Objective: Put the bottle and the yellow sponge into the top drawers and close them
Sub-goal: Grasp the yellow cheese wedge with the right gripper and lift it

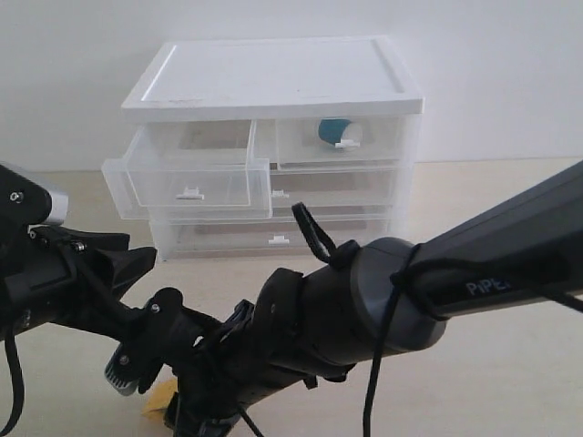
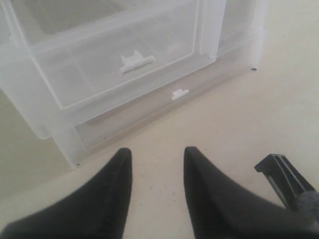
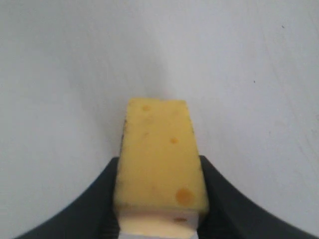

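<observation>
1. The cabinet (image 1: 273, 77) with the white top stands at the back of the pale surface (image 1: 492, 382), against a white wall.
2. The top left drawer (image 1: 191, 173) is pulled out towards the front, and nothing can be seen inside it.
3. The top right drawer (image 1: 378, 141) is pushed in. The bottle (image 1: 335, 132) lies inside it, behind the clear front, with its teal band and white cap visible.
4. The two full-width drawers (image 1: 337, 187) below are both closed.
5. The right arm (image 1: 474, 264) reaches across the middle, down to the lower left part of the exterior view.
6. The right claw (image 3: 159, 164) is clenched on the yellow sponge (image 3: 159, 159): one dark finger presses on each side of it. The sponge is low over the surface in front of the cabinet. The pictures do not show whether it touches the surface.
7. In the exterior view only a small yellow corner of the sponge (image 1: 162, 398) appears under the dark parts of the arm.
8. The left claw (image 2: 158, 152) is released and holds nothing; its two fingers are apart above the bare surface.
9. The left claw points at the front of the cabinet, near the opened drawer with its white handle tab (image 2: 135, 62), and does not touch it.
</observation>
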Robot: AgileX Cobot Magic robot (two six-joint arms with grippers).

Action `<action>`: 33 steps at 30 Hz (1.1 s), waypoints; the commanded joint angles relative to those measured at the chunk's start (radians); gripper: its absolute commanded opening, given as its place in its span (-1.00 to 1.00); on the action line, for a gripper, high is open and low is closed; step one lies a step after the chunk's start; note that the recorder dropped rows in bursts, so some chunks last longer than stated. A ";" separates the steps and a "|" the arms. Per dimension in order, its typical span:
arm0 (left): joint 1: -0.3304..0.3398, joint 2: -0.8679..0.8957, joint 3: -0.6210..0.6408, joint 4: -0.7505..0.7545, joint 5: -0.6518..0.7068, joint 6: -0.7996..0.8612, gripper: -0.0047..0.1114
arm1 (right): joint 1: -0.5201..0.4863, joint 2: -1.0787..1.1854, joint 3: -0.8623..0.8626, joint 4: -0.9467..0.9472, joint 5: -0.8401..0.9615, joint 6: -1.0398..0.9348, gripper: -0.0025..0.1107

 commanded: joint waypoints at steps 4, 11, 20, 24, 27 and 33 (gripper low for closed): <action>0.001 -0.006 -0.003 0.000 0.009 -0.009 -0.35 | -0.001 -0.178 -0.004 -0.032 0.091 0.035 -0.96; 0.001 -0.006 -0.003 0.000 0.010 -0.009 -0.35 | -0.073 -0.235 -0.004 -0.142 0.176 0.144 -0.96; 0.003 -0.049 -0.003 -0.014 0.001 0.007 -0.35 | -0.098 -0.209 -0.004 -0.163 0.186 0.164 -0.96; 0.023 -0.056 -0.001 -0.055 0.004 0.040 -0.35 | -0.098 -0.207 -0.004 -0.170 0.175 0.170 -0.96; 0.048 -0.056 0.004 -0.051 0.000 0.040 -0.36 | -0.100 -0.207 -0.004 -0.177 0.165 0.170 -0.96; 0.067 -0.056 0.005 -0.053 -0.002 0.036 -0.36 | -0.148 -0.207 -0.004 -0.212 0.170 0.200 -0.96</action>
